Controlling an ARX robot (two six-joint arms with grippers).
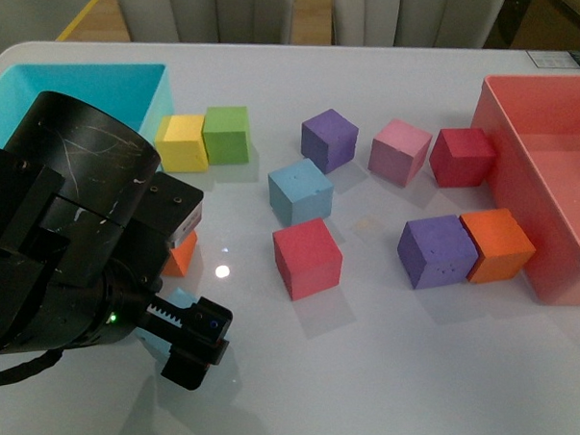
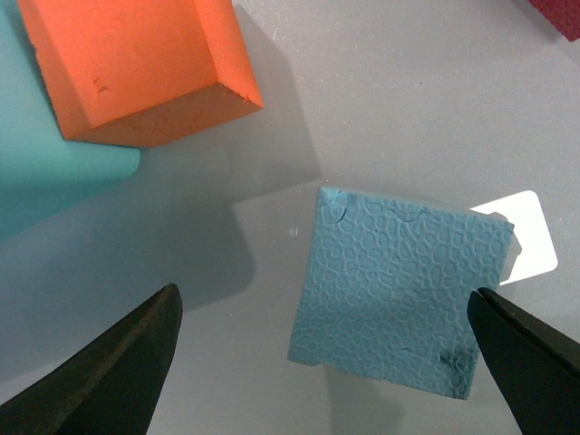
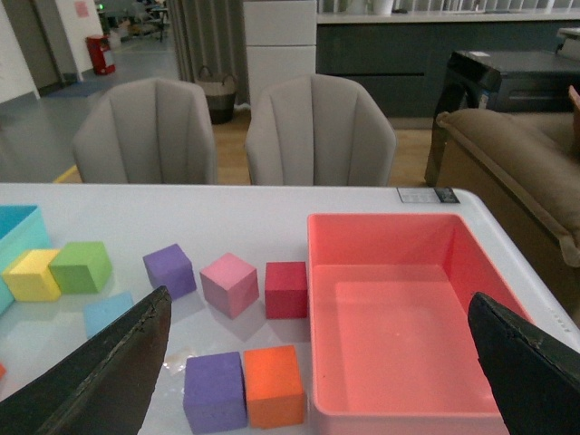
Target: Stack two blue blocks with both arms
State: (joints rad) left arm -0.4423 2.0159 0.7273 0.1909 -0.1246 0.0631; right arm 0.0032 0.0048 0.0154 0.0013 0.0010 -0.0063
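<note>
Left arm [image 1: 69, 237]: black, filling the near left of the front view, a green light on it, bent down over the bench [image 1: 393, 367].
Left jaws: wide apart and holding nothing; the two dark left fingers [image 2: 109, 376] stand on either side of one blue block.
First blue block [image 2: 399, 290]: flat on the bench between the left jaws and off centre. One edge sits at a fingertip, and a broad gap runs to the other finger. I cannot tell whether it touches.
Orange cube [image 2: 136, 68]: just beyond the opening of the left jaws, beside the turquoise tray [image 2: 36, 181].
Second blue block [image 1: 298, 191]: well apart from the left jaws, near a red cube [image 1: 307, 258] and a purple cube [image 1: 329, 139]. From the right wrist it lies ahead of the right jaws, just past one finger.
Right jaws: spread wide and gripping nothing, with the right fingers [image 3: 100, 381] held above the bench.
Pink tray [image 3: 399, 222]: ahead of the right jaws, seen through their opening and nearer the far finger from the second blue block.
</note>
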